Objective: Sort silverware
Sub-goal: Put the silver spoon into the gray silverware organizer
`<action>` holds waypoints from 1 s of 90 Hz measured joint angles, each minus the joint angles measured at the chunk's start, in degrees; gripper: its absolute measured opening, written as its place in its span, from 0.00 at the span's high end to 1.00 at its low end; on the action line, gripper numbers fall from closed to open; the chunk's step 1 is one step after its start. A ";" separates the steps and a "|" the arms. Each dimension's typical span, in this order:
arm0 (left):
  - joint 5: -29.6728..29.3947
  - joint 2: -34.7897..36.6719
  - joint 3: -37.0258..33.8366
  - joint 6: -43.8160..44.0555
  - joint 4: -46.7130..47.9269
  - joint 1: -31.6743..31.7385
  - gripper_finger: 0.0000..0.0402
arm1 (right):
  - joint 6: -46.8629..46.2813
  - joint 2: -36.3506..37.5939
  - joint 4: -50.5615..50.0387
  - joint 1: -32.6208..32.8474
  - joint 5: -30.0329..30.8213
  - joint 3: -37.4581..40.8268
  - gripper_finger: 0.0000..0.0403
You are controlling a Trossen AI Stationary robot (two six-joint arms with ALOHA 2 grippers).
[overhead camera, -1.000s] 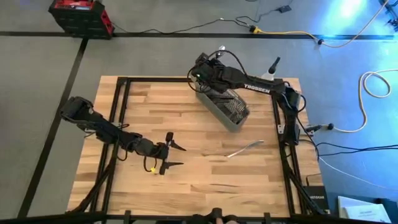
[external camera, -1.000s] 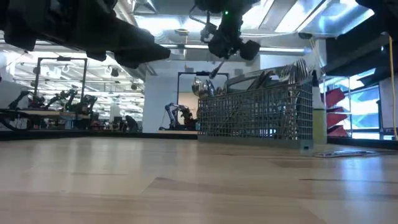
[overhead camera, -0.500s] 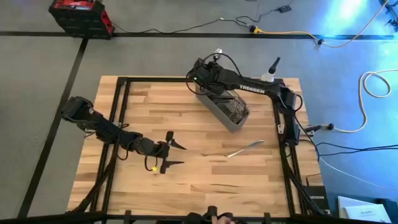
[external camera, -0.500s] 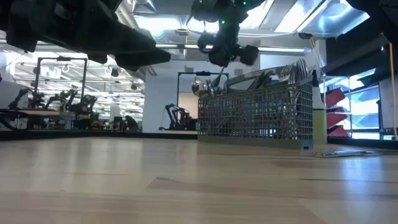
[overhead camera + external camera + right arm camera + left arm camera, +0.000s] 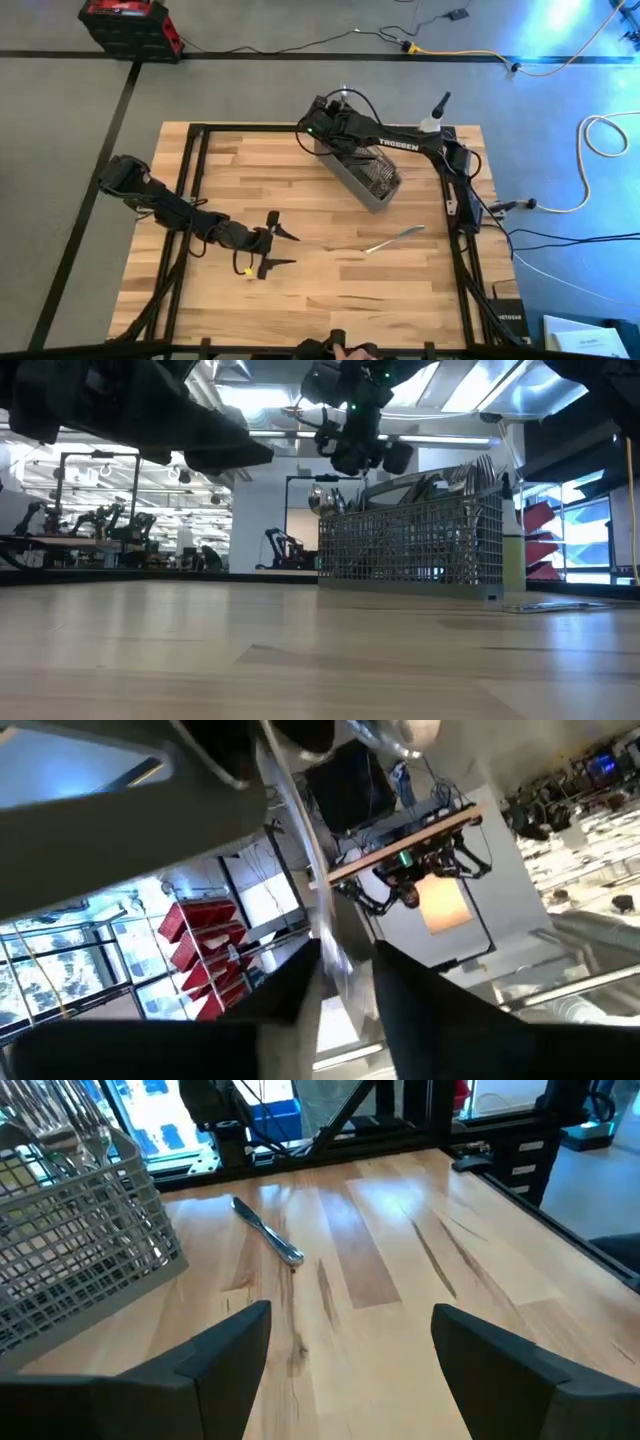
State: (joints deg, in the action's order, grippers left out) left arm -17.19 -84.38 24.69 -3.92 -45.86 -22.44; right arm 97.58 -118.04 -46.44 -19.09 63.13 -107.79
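Observation:
A gray wire-mesh basket (image 5: 365, 170) full of silverware (image 5: 470, 475) stands at the table's far side. My right gripper (image 5: 318, 125) hangs above the basket's far left end (image 5: 352, 438), shut on one silver piece (image 5: 335, 935) whose rounded end (image 5: 400, 730) reaches past the fingertips. Another silver piece (image 5: 393, 240) lies flat on the wood at the right, also seen in the left wrist view (image 5: 268, 1232). My left gripper (image 5: 280, 250) hovers open over the table's middle left (image 5: 350, 1330), with nothing between its fingers. My right gripper pinches the slim handle (image 5: 338, 955) of the silver piece between its two fingers. The handle runs on along the fingers' line, and its rounded end stands beyond the fingertips against the ceiling. The piece is lifted above the basket.
Bare wood lies between the two grippers and along the near side (image 5: 330, 300). A black frame (image 5: 190, 150) runs around the table's edges. The basket sits slanted, its near end (image 5: 380, 195) toward the table's right.
My right gripper has moved a little down and toward the table's far left corner, above the basket's end, turning as it went, with the silver piece still in its fingers.

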 joint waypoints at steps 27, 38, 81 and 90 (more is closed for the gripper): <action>0.00 0.00 0.00 0.24 0.39 0.00 0.35 | -0.16 0.02 0.38 1.46 1.73 -0.30 0.70; 0.00 0.00 0.00 0.24 0.39 0.00 0.35 | -1.81 0.15 0.76 1.57 1.60 -1.49 0.70; 0.00 0.00 0.00 0.44 0.35 0.00 0.35 | -8.96 0.43 -0.94 1.50 -1.25 -1.73 0.70; 0.00 0.00 0.00 0.46 0.85 0.00 0.35 | -17.18 1.41 -6.27 2.00 -6.72 -4.32 0.70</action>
State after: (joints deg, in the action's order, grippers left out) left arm -17.19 -84.38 24.69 -3.46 -45.01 -22.44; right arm 80.40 -116.62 -52.71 -17.09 56.41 -112.11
